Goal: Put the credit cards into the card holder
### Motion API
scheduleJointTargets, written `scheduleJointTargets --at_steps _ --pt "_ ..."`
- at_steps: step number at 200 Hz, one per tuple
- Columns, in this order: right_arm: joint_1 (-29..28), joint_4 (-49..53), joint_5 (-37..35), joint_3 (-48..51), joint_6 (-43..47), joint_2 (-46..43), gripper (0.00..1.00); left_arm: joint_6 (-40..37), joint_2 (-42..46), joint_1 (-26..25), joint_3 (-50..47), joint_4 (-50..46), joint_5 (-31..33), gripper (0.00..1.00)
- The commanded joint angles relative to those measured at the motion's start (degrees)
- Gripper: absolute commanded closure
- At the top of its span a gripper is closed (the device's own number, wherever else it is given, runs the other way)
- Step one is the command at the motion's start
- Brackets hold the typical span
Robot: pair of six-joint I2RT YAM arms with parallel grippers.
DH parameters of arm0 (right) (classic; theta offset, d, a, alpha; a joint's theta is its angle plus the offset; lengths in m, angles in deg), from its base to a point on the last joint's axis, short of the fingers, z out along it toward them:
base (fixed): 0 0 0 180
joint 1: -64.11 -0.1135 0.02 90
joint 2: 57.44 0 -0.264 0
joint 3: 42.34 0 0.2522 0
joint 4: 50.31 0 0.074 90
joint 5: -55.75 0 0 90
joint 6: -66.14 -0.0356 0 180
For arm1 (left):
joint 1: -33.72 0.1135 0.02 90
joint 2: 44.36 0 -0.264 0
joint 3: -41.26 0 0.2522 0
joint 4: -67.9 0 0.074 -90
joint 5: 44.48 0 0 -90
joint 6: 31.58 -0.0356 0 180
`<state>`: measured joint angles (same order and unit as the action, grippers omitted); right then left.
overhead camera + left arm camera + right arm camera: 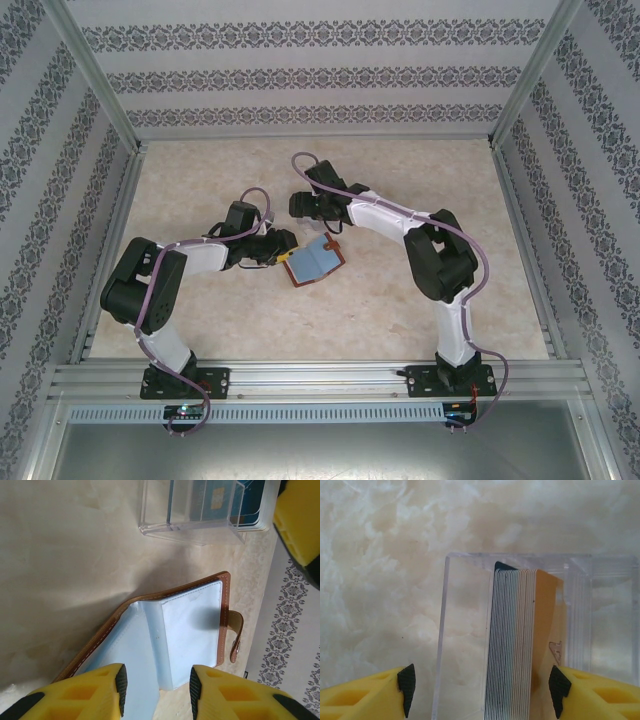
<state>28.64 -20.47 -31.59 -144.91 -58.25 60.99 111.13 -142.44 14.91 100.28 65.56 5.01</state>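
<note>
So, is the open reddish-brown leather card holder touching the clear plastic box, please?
Apart: the left wrist view shows bare tabletop between card holder and box.

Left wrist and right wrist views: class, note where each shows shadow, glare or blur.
Left wrist: a soft shadow on the table beside the holder, a dark patch on its glossy pocket, the left fingers blurred. Right wrist: the clear box glints along its edges, the cards are sharp, the right fingers soft.

Left arm (198, 257) white shells and black joints, right arm (452, 328) matching, purple cables (486, 268) looping along both, black bases (448, 378), chunky yellow fingers (80, 697) with cut-out hollows, black pads (407, 682).
</note>
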Motion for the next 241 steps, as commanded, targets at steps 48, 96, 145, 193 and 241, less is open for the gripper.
scheduleJointTargets --at_steps 48,96,145,193,241 --pt "0.7 -4.3 7.2 -0.3 -3.8 0.1 0.34 -1.2 1.1 -0.7 -0.4 -1.0 -0.6 0.59" --pt "1.2 -6.6 7.9 1.5 -3.8 -1.1 0.41 -1.2 0.5 -0.8 -0.5 -0.7 -1.4 0.59" --pt "1.3 -7.7 9.0 2.2 -4.4 -1.0 0.65 -0.9 0.7 -0.8 -0.9 -0.4 -1.3 0.60" --pt "1.5 -8.7 8.9 3.5 -4.1 -1.5 0.78 -0.9 -0.3 -0.7 -1.2 0.0 -1.9 0.60" --pt "1.6 -9.9 9.0 4.7 -4.5 -2.2 0.86 -0.8 -0.6 -0.7 -1.6 0.5 -2.7 0.60"
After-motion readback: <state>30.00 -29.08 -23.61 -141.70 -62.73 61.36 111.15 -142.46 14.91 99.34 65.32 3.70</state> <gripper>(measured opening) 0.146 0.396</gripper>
